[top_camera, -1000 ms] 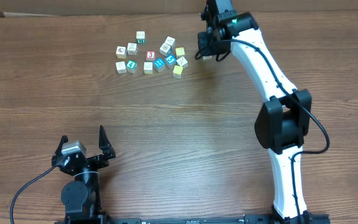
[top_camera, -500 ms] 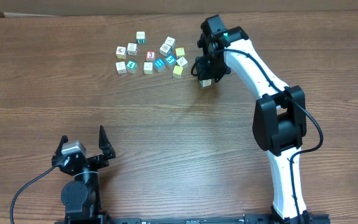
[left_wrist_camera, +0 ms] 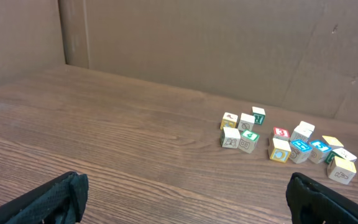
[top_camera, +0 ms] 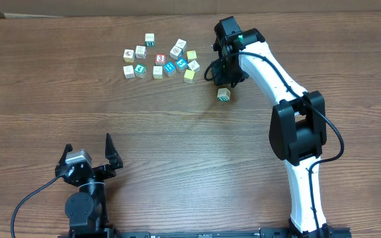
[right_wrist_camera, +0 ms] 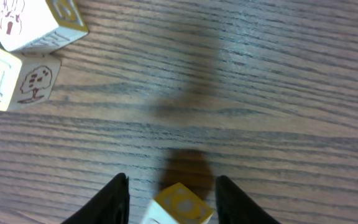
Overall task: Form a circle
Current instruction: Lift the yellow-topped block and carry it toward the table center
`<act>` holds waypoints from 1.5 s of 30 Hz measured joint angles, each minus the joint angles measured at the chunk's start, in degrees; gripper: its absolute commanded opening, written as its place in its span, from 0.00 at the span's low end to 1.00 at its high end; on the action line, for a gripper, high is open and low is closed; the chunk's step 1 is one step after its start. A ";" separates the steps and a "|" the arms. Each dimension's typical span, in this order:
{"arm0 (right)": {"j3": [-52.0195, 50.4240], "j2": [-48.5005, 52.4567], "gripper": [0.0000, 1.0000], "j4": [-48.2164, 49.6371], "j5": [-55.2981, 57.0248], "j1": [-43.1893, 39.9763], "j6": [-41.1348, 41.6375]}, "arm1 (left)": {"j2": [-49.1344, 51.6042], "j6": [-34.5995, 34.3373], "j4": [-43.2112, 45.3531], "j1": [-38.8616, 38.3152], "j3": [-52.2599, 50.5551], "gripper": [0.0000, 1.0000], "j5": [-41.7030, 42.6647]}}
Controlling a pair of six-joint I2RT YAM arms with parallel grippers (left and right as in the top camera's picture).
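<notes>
Right gripper [right_wrist_camera: 171, 185], jaws parted either side of a cube [right_wrist_camera: 179, 208], should lift straight up without nudging it; left gripper [top_camera: 88, 149] rests spread open.

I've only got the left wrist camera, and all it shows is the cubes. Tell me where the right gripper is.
Observer: The right gripper hangs to the right of the cube cluster, outside your frame. It is just above a lone green-marked cube that lies on the table apart from the rest.
Operator: Report its jaws.
Observer: On the right wrist camera the fingers stand on either side of the cube. A gap shows on each side, so it looks unclamped.
</notes>
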 measured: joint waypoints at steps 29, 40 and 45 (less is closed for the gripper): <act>-1.49 0.02 0.82 -9.97 3.06 -0.04 14.21 | 0.00 0.00 0.00 0.00 0.00 1.00 0.00; -4.28 0.00 0.50 -6.86 3.78 -0.07 19.39 | 0.00 -0.02 0.00 0.00 0.00 1.00 0.00; -4.28 0.00 0.48 -3.80 4.74 -0.07 19.91 | 0.00 -0.02 0.00 0.00 0.00 0.99 0.00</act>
